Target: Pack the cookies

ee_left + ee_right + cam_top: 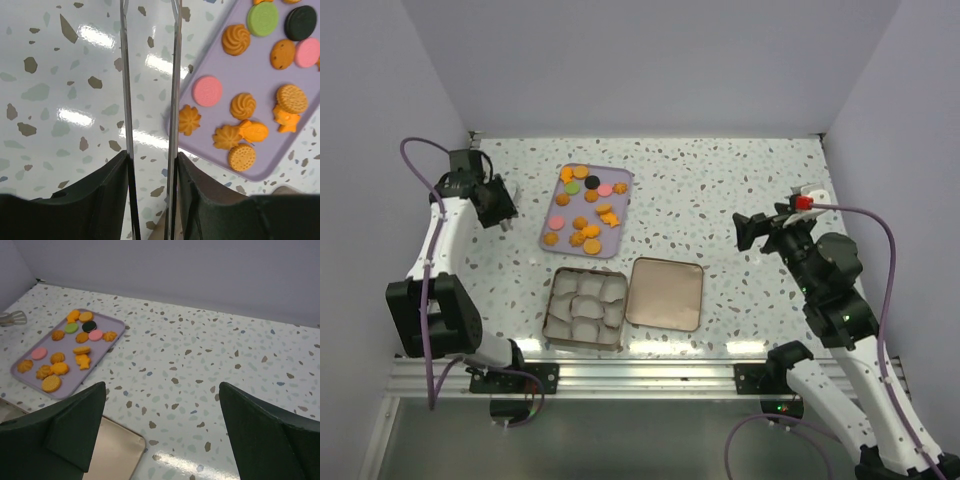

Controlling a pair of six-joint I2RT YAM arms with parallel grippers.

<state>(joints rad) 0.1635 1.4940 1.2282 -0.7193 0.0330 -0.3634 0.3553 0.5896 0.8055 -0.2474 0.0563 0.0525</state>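
The cookies (585,210) lie on a lilac tray (621,200) at the table's back middle: mostly orange rounds and stars, some pink, one green, one black. They also show in the left wrist view (240,120) and the right wrist view (70,347). My left gripper (503,208) hangs left of the tray, shut on metal tongs (175,75) whose two blades point forward, a gap between them, beside the tray's edge (215,60). My right gripper (748,232) is open and empty, above bare table right of the tray (100,352).
A brown tin (585,308) lined with white paper cups stands near the front edge below the tray. Its lid (665,293) lies flat beside it on the right and shows in the right wrist view (110,450). Walls enclose the table.
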